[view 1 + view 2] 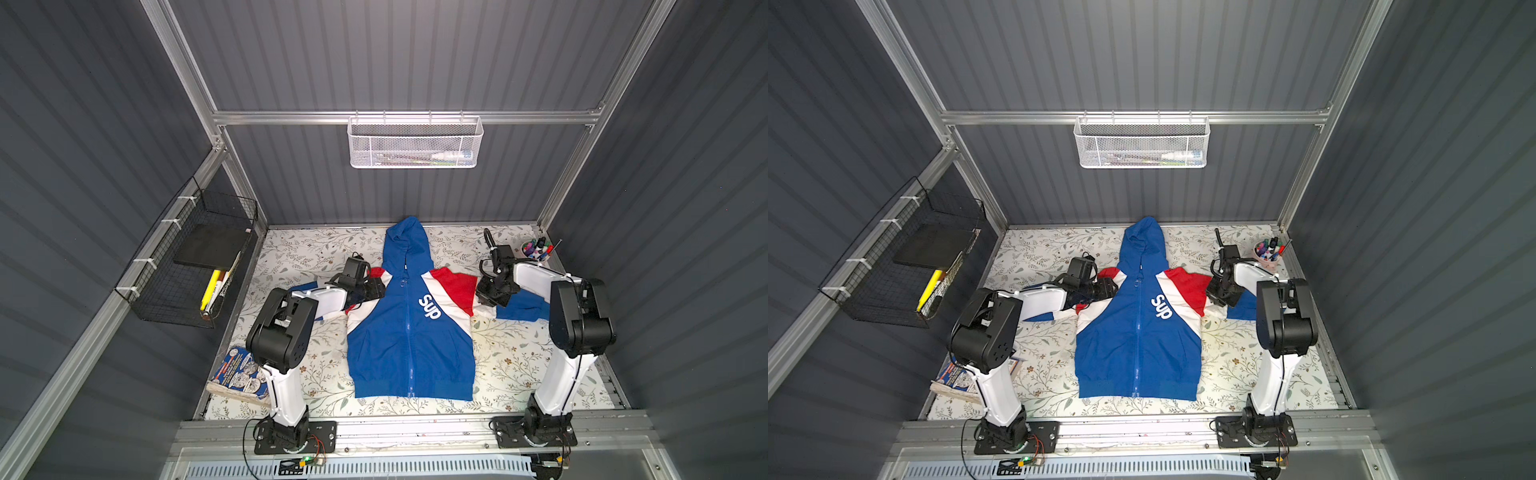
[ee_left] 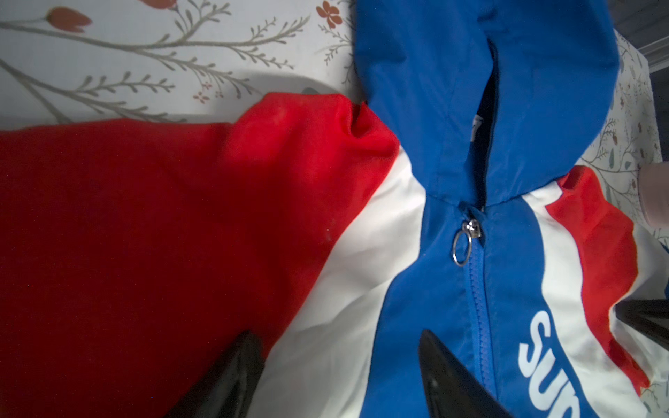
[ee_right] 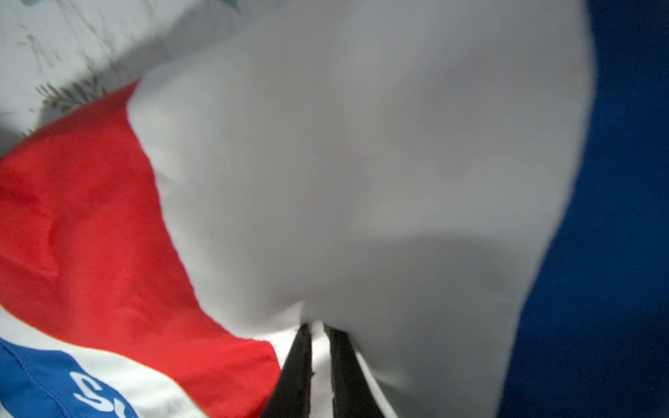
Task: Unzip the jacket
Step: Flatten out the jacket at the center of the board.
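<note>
Left gripper, jaws apart and empty, is nearer: the silver ring zipper pull lies just ahead (right gripper pinches a sleeve of the hooded royal-blue jacket).

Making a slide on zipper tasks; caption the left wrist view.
Open left gripper above the zipped jacket, ring zipper pull at the top, ungrasped.

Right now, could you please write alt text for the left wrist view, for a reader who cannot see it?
A blue, red and white hooded jacket lies zipped on a floral cover, its ring zipper pull at the collar. The left gripper is open over its shoulder.
</note>
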